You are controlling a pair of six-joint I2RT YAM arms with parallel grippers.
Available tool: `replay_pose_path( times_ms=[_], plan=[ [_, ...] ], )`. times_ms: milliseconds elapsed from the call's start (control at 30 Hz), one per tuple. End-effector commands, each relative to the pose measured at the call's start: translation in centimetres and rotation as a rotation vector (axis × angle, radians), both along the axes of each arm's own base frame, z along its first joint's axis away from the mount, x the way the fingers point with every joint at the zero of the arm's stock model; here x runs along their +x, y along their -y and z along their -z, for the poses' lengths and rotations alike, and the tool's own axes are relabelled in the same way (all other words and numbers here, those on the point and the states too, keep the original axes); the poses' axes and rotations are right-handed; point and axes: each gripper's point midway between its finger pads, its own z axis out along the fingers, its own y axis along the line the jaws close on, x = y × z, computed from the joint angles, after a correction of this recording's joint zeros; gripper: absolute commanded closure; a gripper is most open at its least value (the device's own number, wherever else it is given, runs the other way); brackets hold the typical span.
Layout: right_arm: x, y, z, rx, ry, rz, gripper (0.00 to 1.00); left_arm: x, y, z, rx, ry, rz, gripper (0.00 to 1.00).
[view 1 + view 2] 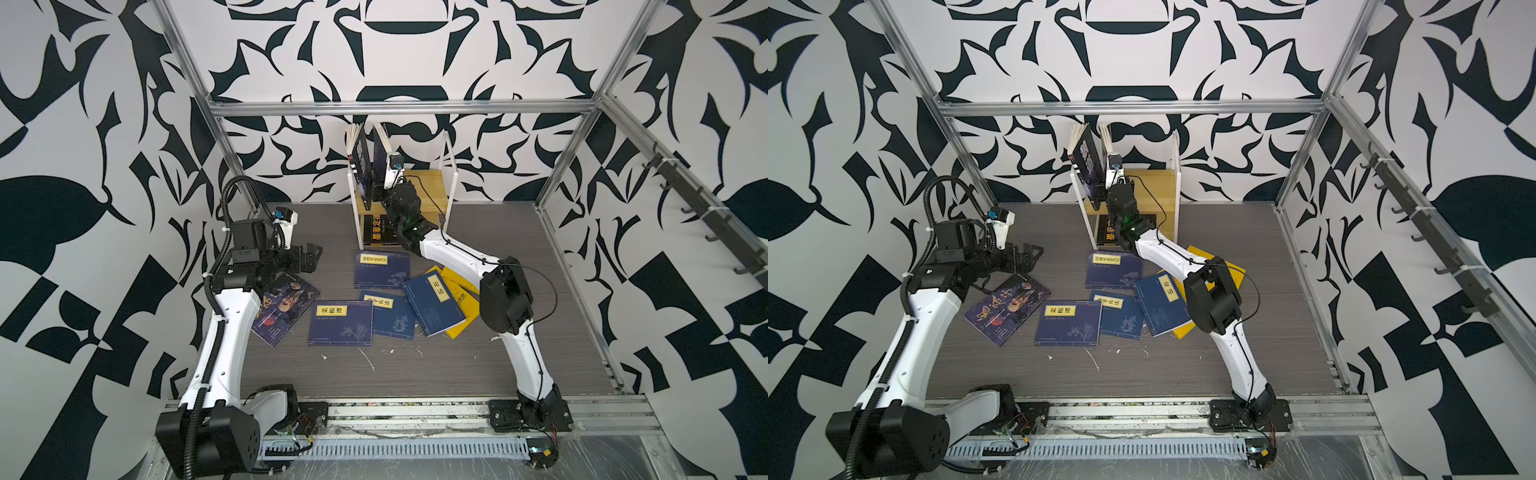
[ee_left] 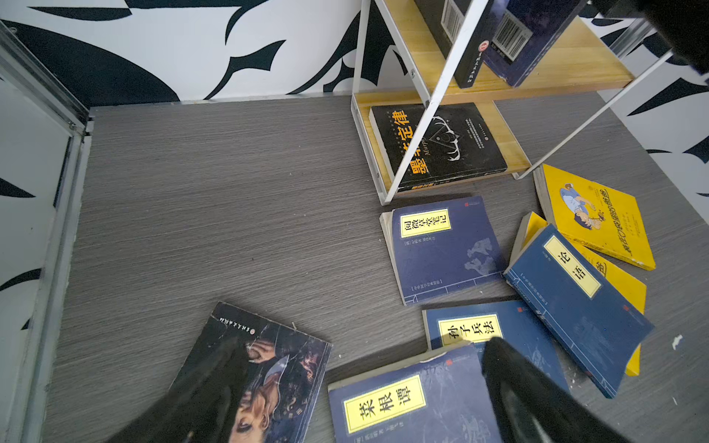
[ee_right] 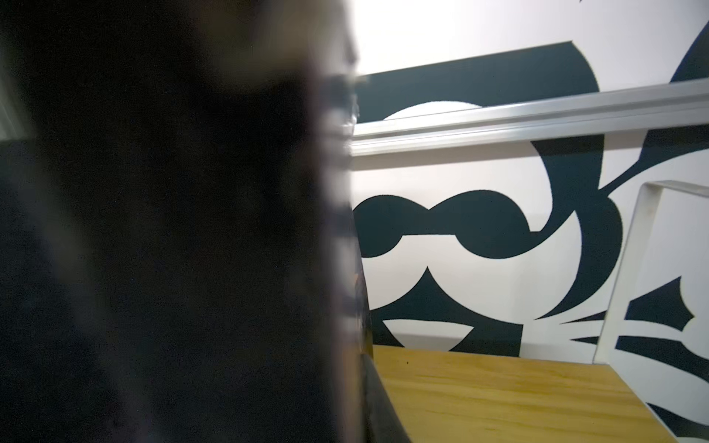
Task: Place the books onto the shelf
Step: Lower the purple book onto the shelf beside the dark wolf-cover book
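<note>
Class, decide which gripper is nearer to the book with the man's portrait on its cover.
Left. The left gripper hangs open close by the far edge of the portrait book. The right gripper is up at the shelf, against the upright books, well away.

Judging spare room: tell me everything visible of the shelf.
The shelf is a small two-tier rack, light wooden boards in a thin white frame, upright at the table's back. At the upper board's left end a black book and a navy book stand on end; the rest is bare. A flat black book, orange-titled, lies on the lower board. The right gripper is at the navy book's foot.
</note>
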Motion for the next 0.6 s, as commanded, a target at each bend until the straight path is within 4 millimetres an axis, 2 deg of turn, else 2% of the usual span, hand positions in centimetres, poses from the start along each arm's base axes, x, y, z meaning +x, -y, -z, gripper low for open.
replay_pose_path(
  times_ms=[0,300,567],
  plan=[
    [-1.0,0.0,-3.9,0.047,0.08,-0.024,0.76,-0.5,0.2,1.2,-0.005,-0.048,0.002,0.01],
    [-1.8,0.0,-3.5,0.034,0.064,-0.05,0.7,-0.5,0.1,1.1,0.002,-0.053,0.001,0.01],
    [-3.3,0.2,-1.6,-0.011,0.035,-0.089,0.65,-0.5,0.1,1.2,0.0,-0.057,-0.001,0.0]
  ],
)
